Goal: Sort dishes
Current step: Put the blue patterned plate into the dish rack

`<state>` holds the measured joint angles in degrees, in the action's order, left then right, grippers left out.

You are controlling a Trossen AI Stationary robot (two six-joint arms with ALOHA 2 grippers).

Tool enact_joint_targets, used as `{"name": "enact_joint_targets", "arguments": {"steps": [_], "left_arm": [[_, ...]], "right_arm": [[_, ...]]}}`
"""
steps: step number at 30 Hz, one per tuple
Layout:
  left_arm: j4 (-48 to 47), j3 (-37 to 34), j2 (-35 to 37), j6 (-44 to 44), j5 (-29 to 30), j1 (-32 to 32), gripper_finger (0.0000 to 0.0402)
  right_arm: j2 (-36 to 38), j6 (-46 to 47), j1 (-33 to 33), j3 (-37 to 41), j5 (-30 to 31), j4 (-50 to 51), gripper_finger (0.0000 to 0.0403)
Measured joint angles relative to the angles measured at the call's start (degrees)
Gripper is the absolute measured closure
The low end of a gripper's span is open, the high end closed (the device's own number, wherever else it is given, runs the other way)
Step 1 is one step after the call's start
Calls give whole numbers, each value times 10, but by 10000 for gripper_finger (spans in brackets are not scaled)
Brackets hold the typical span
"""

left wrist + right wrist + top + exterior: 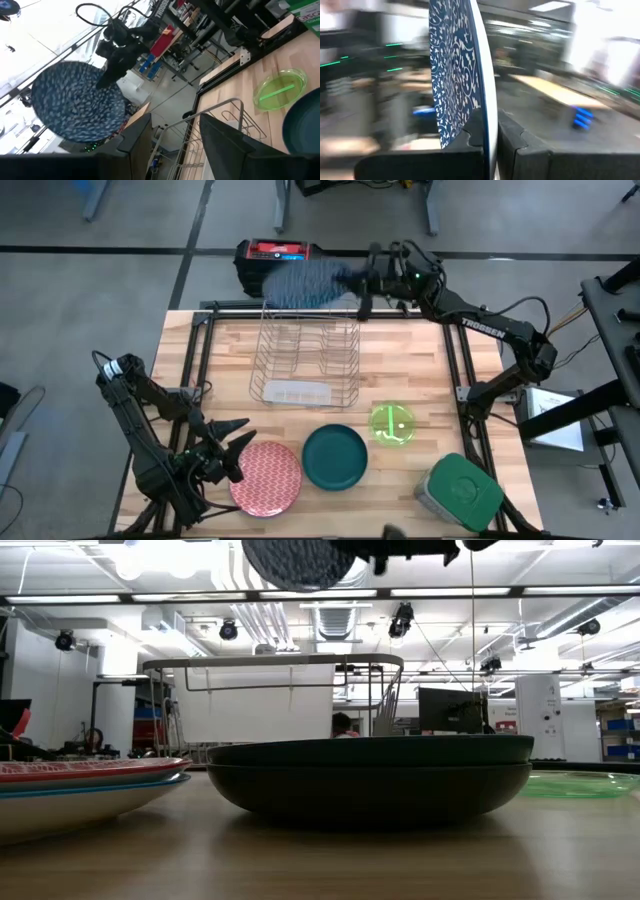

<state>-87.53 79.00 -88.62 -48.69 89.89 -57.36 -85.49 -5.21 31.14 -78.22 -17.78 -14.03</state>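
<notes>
My right gripper (362,280) is shut on a blue-speckled plate (303,282), held high over the far end of the silver wire rack (305,360). The plate also shows in the left wrist view (75,102) and at the top of the low view (300,560). My left gripper (235,438) is open and empty beside the red-patterned plate (265,478), which lies on top of a stack of plates (60,802). The dark green plate (335,457) lies on top of another dark green plate, and the neon-green dish (393,424) rests flat on the table. My right gripper pinches the blue-speckled plate's rim (487,112) between its two fingers (520,145), one on each face. The fingers come level from the table's right side. The plate stands on edge, lifted clear above the rack.
A grey container with a green lid (460,492) stands at the near right corner. A dark case with a red top (272,255) sits beyond the table's far edge. Bare wood lies left of the rack and between the rack and the plates.
</notes>
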Motion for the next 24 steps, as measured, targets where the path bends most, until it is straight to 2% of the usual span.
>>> {"name": "enact_joint_targets", "arguments": {"steps": [4, 8, 20, 24], "left_arm": [[0, 0, 1, 0, 0, 0, 244], [0, 0, 3, -3, 1, 0, 244], [0, 0, 3, -5, 1, 0, 244], [0, 0, 3, -5, 1, 0, 245]], "right_arm": [[0, 16, 0, 4, 166, 31, 400], [-2, 18, -2, 18, 238, 37, 400], [-107, -31, -5, 27, 234, 40, 400], [-134, -50, -5, 27, 212, 40, 400]]}}
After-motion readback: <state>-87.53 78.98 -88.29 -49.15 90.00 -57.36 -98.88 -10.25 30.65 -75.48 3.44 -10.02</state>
